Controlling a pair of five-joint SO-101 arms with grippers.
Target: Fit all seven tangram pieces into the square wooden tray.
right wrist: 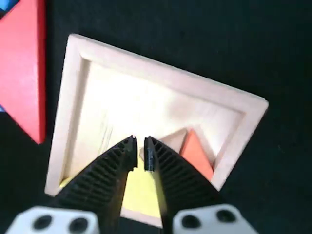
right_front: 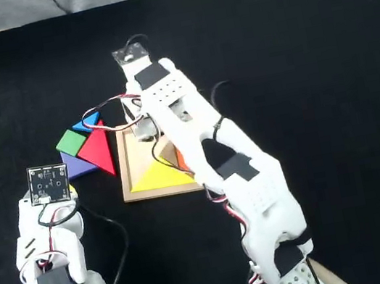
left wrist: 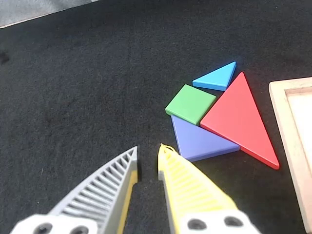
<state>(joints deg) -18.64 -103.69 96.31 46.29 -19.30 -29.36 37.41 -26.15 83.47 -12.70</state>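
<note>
On the black table [right_front: 328, 88] we see the wooden tray [right_front: 127, 175] holding a yellow triangle [right_front: 156, 177] and an orange piece [right wrist: 195, 151]. Just beside it, the red triangle [right_front: 99, 149], purple piece [left wrist: 200, 141], green square [left wrist: 191, 103] and blue triangle [left wrist: 217, 78] lie clustered together. Our right gripper [right wrist: 139, 146] hangs over the tray, nearly closed and empty, and our left gripper [left wrist: 148, 156] sits near the purple piece, narrowly parted and empty.

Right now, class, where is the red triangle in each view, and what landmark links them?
High view: red triangle lies between green square and wooden tray.
Left wrist view: red triangle next to the green square, beside the wooden tray.
Right wrist view: red triangle alongside the wooden tray.
Shared landmark: the wooden tray.
</note>
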